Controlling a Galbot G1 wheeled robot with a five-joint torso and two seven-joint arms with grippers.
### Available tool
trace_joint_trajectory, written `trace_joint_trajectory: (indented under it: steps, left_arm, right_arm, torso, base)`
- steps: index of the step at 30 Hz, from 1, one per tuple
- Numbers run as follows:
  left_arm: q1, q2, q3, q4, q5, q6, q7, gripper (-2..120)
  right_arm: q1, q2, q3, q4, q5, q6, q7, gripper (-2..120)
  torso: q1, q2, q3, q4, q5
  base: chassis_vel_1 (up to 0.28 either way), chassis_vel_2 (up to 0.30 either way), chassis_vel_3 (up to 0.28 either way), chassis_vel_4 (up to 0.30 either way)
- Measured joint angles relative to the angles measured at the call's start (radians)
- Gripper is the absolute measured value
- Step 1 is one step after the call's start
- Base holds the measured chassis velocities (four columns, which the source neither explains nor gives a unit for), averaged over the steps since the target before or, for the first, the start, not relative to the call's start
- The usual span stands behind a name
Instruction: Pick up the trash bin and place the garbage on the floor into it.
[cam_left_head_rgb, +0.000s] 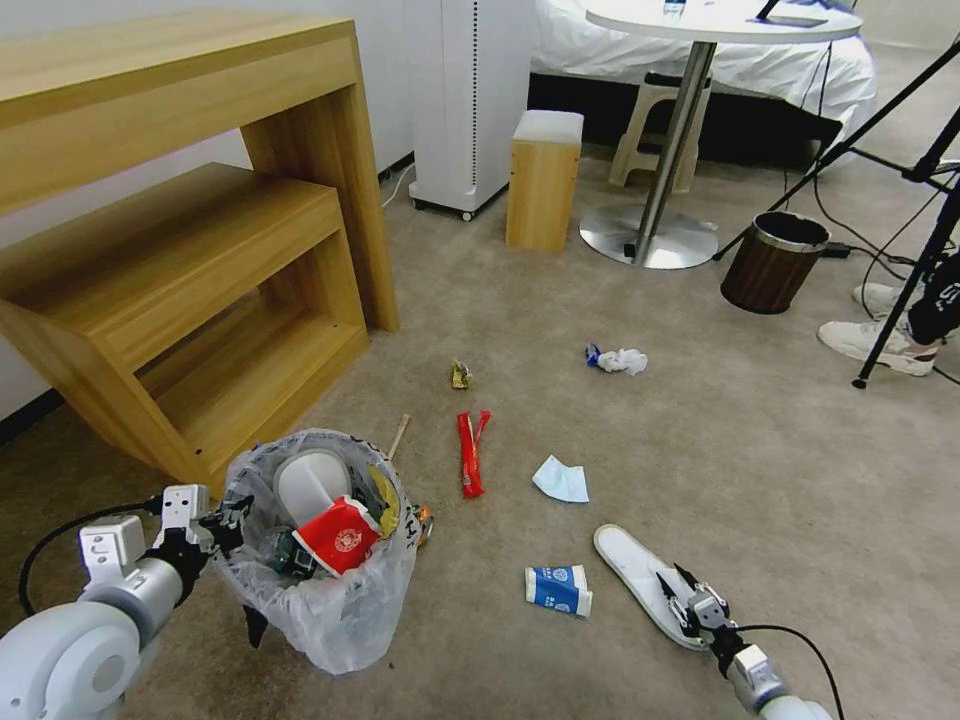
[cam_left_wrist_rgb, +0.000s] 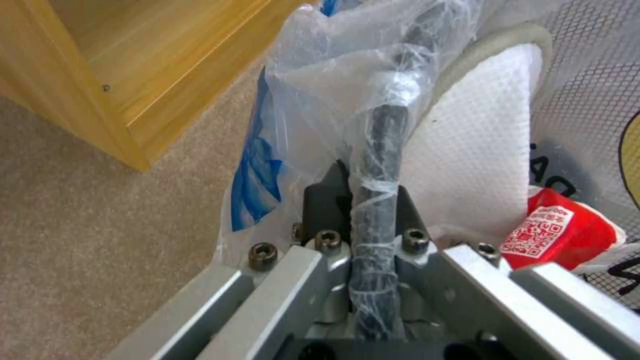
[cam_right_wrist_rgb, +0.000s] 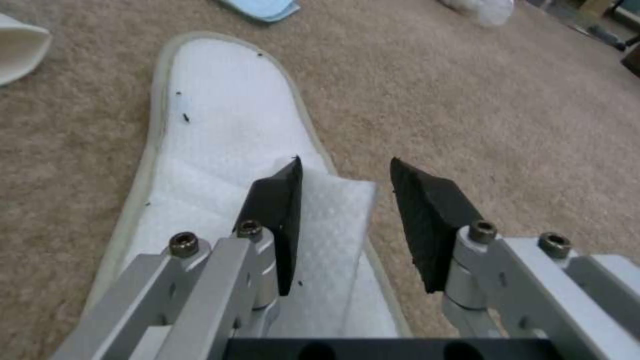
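Left pincer (cam_left_head_rgb: 232, 518) clamps trash bin (cam_left_head_rgb: 330, 610) rim; right pincer (cam_left_head_rgb: 680, 590) spread over slipper (cam_left_head_rgb: 630, 560).

Left arm reaches forward at lower left, its gripper (cam_left_head_rgb: 232, 520) clamped on the trash bin (cam_left_head_rgb: 330, 610) rim, fingers (cam_left_wrist_rgb: 333, 200) pressed against both sides of it. Right arm extends low at lower right, its gripper (cam_left_head_rgb: 680, 592) with 2 jaws spread apart above a white slipper (cam_right_wrist_rgb: 227, 150).
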Motion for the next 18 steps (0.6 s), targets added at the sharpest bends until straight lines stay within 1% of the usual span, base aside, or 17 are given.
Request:
trace_joint_trajectory:
  steps: [2, 3, 4, 7, 8, 9, 10, 11, 13, 14, 16, 17, 18]
  left_arm:
    - [0.0, -0.002, 0.001, 0.0, 0.001, -0.001, 0.002, 1]
    - [0.001, -0.003, 0.001, 0.0, 0.002, -0.001, 0.002, 1]
    - [0.001, -0.003, 0.001, 0.0, 0.002, -0.001, 0.002, 1]
    - [0.001, -0.001, 0.001, 0.0, 0.002, -0.003, 0.004, 1]
    - [-0.001, 0.002, 0.0, 0.001, 0.001, -0.004, 0.004, 1]
    - [-0.001, 0.002, 0.0, 0.001, 0.001, -0.004, 0.004, 1]
    - [-0.002, 0.005, -0.001, 0.001, -0.001, -0.004, 0.004, 1]
    - [-0.002, 0.005, -0.001, 0.001, -0.001, -0.004, 0.004, 1]
    - [-0.005, 0.009, -0.001, 0.001, -0.005, -0.004, 0.003, 1]
    - [-0.005, 0.009, -0.001, 0.001, -0.005, -0.004, 0.003, 1]
    - [-0.006, 0.009, -0.001, 0.002, -0.007, -0.004, 0.002, 1]
    - [-0.006, 0.009, -0.001, 0.003, -0.007, -0.004, 0.001, 1]
    - [-0.006, 0.009, -0.001, 0.003, -0.007, -0.004, 0.001, 1]
  right_arm:
    - [-0.014, -0.002, 0.012, 0.012, -0.016, 0.012, -0.026, 36]
    - [-0.021, -0.005, 0.016, 0.019, -0.018, 0.016, -0.027, 39]
    - [-0.021, -0.005, 0.016, 0.019, -0.018, 0.016, -0.027, 39]
    - [-0.065, -0.022, 0.032, 0.067, -0.017, 0.018, -0.031, 54]
    - [-0.082, -0.03, 0.04, 0.08, -0.011, 0.024, -0.051, 59]
    - [-0.082, -0.03, 0.04, 0.08, -0.011, 0.024, -0.051, 59]
    - [-0.094, -0.036, 0.047, 0.085, 0.0, 0.037, -0.092, 66]
    - [-0.094, -0.036, 0.047, 0.085, 0.0, 0.037, -0.092, 66]
    - [-0.103, -0.049, 0.062, 0.084, 0.058, 0.067, -0.199, 78]
    - [-0.103, -0.049, 0.062, 0.084, 0.058, 0.067, -0.199, 78]
    - [-0.107, -0.06, 0.068, 0.084, 0.092, 0.078, -0.242, 86]
    - [-0.114, -0.065, 0.069, 0.085, 0.105, 0.08, -0.255, 92]
    - [-0.114, -0.065, 0.069, 0.085, 0.105, 0.08, -0.255, 92]
  torso:
    - [0.0, 0.0, 0.0, 0.0, 0.0005]
    - [0.0, 0.0, 0.0, 0.0, 0.0003]
    - [0.0, 0.0, 0.0, 0.0, 0.0003]
    - [0.0, 0.0, 0.0, 0.0001, 0.0004]
    - [0.0, 0.0, 0.0, -0.0002, 0.0002]
    - [0.0, 0.0, 0.0, -0.0002, 0.0002]
    - [0.0, 0.0, 0.0, -0.0003, 0.0002]
    - [0.0, 0.0, 0.0, -0.0003, 0.0002]
    - [0.0, 0.0, 0.0, -0.0002, 0.0004]
    - [0.0, 0.0, 0.0, -0.0002, 0.0004]
    - [0.0, 0.0, 0.0, 0.0003, 0.0003]
    - [0.0, 0.0, 0.0, 0.0003, 0.0003]
    - [0.0, 0.0, 0.0, 0.0003, 0.0003]
  base:
    - [0.0, 0.0, 0.0, 0.0]
    - [0.0, 0.0, 0.0, 0.0]
    - [0.0, 0.0, 0.0, 0.0]
    - [0.0, 0.0, 0.0, 0.0]
    - [0.0, 0.0, 0.0, 0.0]
    - [0.0, 0.0, 0.0, 0.0]
    - [0.0, 0.0, 0.0, 0.0]
    - [0.0, 0.0, 0.0, 0.0]
    - [0.0, 0.0, 0.0, 0.0]
    - [0.0, 0.0, 0.0, 0.0]
    - [0.0, 0.0, 0.0, 0.0]
    - [0.0, 0.0, 0.0, 0.0]
    - [0.0, 0.0, 0.0, 0.0]
